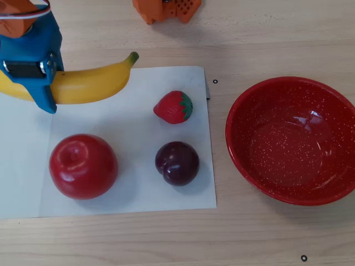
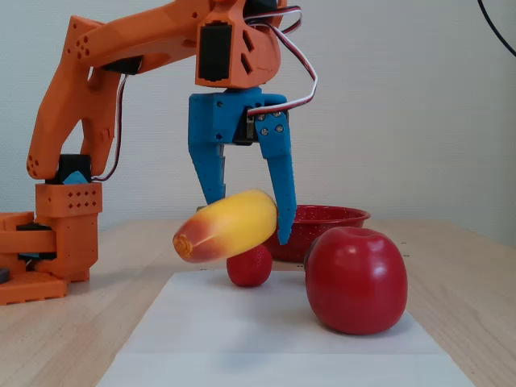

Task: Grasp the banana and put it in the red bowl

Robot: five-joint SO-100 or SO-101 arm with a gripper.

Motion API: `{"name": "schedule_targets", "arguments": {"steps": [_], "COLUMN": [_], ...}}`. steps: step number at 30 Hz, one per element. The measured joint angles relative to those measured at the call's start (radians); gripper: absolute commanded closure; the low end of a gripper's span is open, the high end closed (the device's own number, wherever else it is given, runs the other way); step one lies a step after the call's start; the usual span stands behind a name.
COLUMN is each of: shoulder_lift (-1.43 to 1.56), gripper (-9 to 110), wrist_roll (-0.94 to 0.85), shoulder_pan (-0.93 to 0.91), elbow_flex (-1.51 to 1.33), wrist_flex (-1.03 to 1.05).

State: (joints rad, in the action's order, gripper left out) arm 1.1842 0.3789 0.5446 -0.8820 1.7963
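Light wood surface (image 1: 260, 33) with a white paper sheet (image 1: 133, 177) on its left side in the overhead view. Your blue hand (image 1: 39, 77) sits at the top-left corner, clenched across the banana (image 1: 89, 86). Banana lies roughly level, green stem tip pointing right and up, past the sheet's top edge. Blunt end runs off the left edge of the picture. On the sheet below it: apple (image 1: 83, 165) at lower left, strawberry (image 1: 173, 106) right of the banana's stem end, dark plum (image 1: 177, 163) just below the strawberry. All three are apart from one another. Red bowl (image 1: 238, 116) is off the sheet, on bare wood to the right, empty, well apart from the banana. Strawberry and plum lie between the banana and the bowl in this view. Orange arm base (image 1: 166, 8) shows at the top edge.

Fixed view, side on, plain pale wall behind. Hand (image 2: 250, 222) points straight down, both blue fingers (image 2: 282, 193) pinching the banana (image 2: 230, 226), which is clear of the sheet (image 2: 274, 347) in the air, orange-tinged blunt end toward the camera. Strawberry (image 2: 248, 266) sits directly below it. Apple (image 2: 355, 279) stands in the foreground right, partly covering the bowl (image 2: 330, 216) behind. Orange arm (image 2: 89, 97) rises from its base at the left.
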Motion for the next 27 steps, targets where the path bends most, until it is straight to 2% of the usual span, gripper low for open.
{"name": "schedule_targets", "arguments": {"steps": [8,27], "shoulder_lift": [0.129,0.304], "gripper": [101,101], "wrist_roll": [-0.087,-0.373], "shoulder_pan": [-0.078,-0.658], "elbow_flex": [0.003,0.031], "wrist_flex": [0.000,0.005]}}
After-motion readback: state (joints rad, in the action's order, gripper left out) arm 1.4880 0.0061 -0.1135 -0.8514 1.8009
